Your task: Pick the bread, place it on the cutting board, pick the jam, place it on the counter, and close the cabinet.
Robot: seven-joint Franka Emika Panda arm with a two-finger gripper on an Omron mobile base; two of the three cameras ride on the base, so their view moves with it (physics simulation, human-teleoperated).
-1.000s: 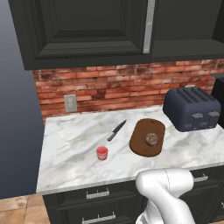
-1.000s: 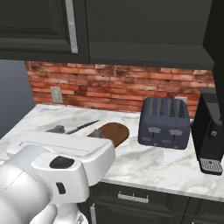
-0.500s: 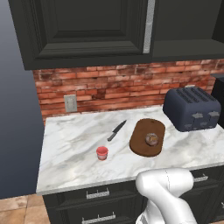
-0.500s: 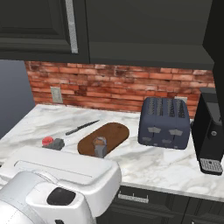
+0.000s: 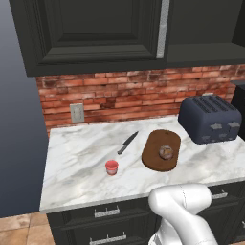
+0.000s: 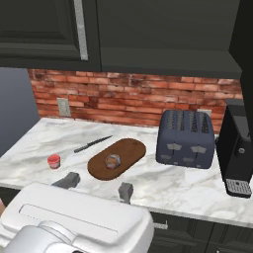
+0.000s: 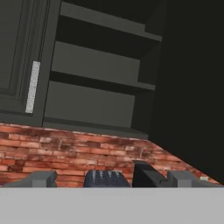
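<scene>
- Bread is seen lying on the cutting board, near its middle.
- Jam is set on the counter, left of the board and apart from it, below the knife.
- Cabinet is shown with one door swung open, bare shelves exposed.
- Gripper is held high in front of the counter, fingers spread apart, nothing between them.
- Toaster is placed right of the board.
</scene>
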